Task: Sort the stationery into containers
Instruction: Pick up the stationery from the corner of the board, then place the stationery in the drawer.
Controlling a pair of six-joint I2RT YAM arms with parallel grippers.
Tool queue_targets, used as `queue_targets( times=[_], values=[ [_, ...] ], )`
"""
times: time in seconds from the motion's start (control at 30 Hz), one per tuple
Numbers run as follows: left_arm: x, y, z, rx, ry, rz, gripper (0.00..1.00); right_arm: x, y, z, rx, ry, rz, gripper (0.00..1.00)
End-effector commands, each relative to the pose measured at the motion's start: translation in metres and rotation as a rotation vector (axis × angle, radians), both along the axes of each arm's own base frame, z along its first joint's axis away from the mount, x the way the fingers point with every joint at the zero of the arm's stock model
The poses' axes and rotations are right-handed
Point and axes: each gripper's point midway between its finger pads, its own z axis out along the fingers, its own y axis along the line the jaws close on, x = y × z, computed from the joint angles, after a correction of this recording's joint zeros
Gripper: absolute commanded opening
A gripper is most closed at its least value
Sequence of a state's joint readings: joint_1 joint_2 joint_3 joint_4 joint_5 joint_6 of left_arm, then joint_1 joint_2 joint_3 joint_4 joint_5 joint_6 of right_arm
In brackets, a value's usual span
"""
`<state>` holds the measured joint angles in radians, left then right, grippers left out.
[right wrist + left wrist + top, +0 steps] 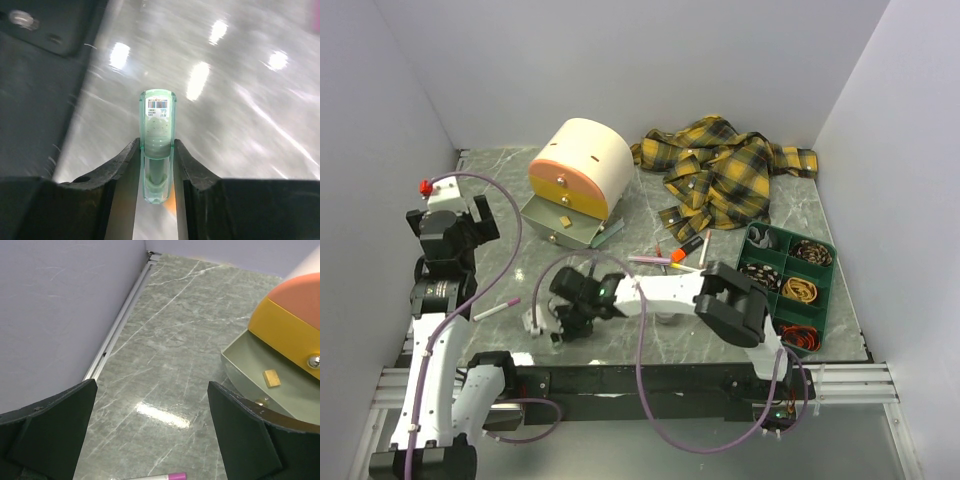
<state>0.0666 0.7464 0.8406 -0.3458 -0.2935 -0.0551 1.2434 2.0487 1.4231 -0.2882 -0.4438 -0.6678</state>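
Observation:
In the right wrist view a pale green see-through marker (157, 120) with a barcode label stands between the fingers of my right gripper (157, 152), and both pads press against its sides just above the marble table. From above, that gripper (560, 318) is low at the table's front, left of centre. My left gripper (152, 430) hangs open over bare marble, with a white pen with a pink cap (170, 476) just below it. The cream drawer box (582, 165) has its lowest drawer (250, 375) pulled out. The dark green tray (782, 262) sits at the right.
A yellow-and-black plaid shirt (720, 170) lies at the back right. Several pens and markers (670, 258) are scattered mid-table. Coiled rubber bands (800, 290) fill tray compartments. A small tan block (271, 378) lies in the open drawer. White walls close in the left, back and right.

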Motion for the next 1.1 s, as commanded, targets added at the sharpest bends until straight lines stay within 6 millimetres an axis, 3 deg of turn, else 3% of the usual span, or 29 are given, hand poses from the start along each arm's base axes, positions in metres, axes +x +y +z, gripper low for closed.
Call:
queue_targets(
  times=[0.0, 0.03, 0.07, 0.17, 0.33, 0.4, 0.53, 0.77, 0.9, 1.07],
  values=[
    [-0.004, 0.003, 0.032, -0.093, -0.084, 0.038, 0.99, 0.077, 0.001, 0.098, 0.148, -0.073, -0.173, 0.13],
    [-0.005, -0.003, 0.027, -0.169, -0.075, 0.035, 1.0, 0.086, -0.003, 0.104, 0.136, -0.073, -0.209, 0.13],
    [-0.008, -0.018, 0.023, -0.225, -0.038, -0.034, 0.99, 0.099, -0.001, 0.123, 0.168, -0.082, -0.251, 0.13],
    [-0.017, -0.038, 0.027, -0.29, -0.052, -0.128, 0.99, 0.137, -0.012, 0.156, 0.229, -0.135, -0.356, 0.13],
    [-0.024, -0.059, 0.007, -0.274, 0.018, -0.267, 0.99, 0.188, -0.025, 0.181, 0.276, -0.202, -0.469, 0.13],
    [-0.028, -0.076, -0.006, -0.272, 0.069, -0.373, 0.99, 0.203, -0.026, 0.179, 0.268, -0.22, -0.509, 0.13],
    [-0.031, -0.093, -0.003, -0.274, 0.078, -0.486, 1.0, 0.228, -0.017, 0.174, 0.288, -0.238, -0.579, 0.13],
    [-0.025, -0.096, -0.002, -0.356, 0.11, -0.467, 0.99, 0.254, -0.005, 0.152, 0.273, -0.27, -0.644, 0.13],
    [-0.025, -0.103, 0.0, -0.492, 0.099, -0.446, 0.99, 0.275, -0.006, 0.127, 0.245, -0.291, -0.695, 0.15],
    [-0.02, -0.103, -0.017, -0.718, 0.123, -0.378, 1.0, 0.285, -0.007, 0.128, 0.26, -0.297, -0.72, 0.15]
  ],
)
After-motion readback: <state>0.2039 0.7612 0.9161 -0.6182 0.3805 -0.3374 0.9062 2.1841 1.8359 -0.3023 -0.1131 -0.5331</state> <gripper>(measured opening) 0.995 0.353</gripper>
